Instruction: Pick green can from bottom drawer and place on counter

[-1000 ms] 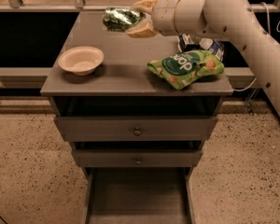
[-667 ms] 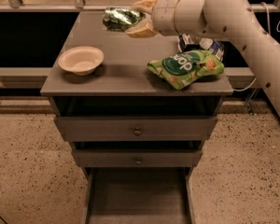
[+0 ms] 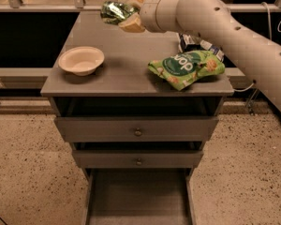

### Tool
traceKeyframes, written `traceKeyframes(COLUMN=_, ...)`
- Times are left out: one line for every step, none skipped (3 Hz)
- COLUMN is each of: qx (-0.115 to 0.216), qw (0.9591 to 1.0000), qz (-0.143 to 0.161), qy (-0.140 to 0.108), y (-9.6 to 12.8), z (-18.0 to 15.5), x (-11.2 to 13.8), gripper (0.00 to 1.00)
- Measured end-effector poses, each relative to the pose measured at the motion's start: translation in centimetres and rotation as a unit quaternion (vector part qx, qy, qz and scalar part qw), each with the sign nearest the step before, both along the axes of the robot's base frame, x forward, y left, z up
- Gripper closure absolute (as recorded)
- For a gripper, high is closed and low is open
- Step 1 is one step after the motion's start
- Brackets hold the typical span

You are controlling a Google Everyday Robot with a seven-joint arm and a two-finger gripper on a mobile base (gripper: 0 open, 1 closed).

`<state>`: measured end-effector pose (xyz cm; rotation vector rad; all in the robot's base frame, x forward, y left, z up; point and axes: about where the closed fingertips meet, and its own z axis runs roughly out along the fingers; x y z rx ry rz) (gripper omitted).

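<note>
My gripper (image 3: 128, 11) is shut on the green can (image 3: 113, 11), a shiny dented metallic can, and holds it in the air over the far part of the counter (image 3: 122, 64). The can lies on its side between the tan fingers (image 3: 131, 23). The arm reaches in from the right. The bottom drawer (image 3: 138, 196) is pulled open below, and its flat grey floor shows nothing on it.
A cream bowl (image 3: 81, 60) sits on the counter's left side. A flat green snack bag (image 3: 187, 67) lies at the right front, with a dark and white packet (image 3: 194, 43) behind it. Two shallower drawers with knobs (image 3: 137, 132) stand slightly open.
The gripper with the green can has moved slightly toward the back of the counter. Nothing else has moved.
</note>
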<state>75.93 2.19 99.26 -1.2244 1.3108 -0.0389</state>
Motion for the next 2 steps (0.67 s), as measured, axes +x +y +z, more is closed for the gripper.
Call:
traceKeyframes(qx=-0.007, qw=0.9986, qz=-0.047, qy=0.023, y=1.6, z=-1.7, x=1.8, gripper=1.0)
traceKeyframes(qx=0.075, qw=0.9856, qz=-0.099, qy=0.114, y=-2.3, z=-5.2, x=3.5, gripper=1.0)
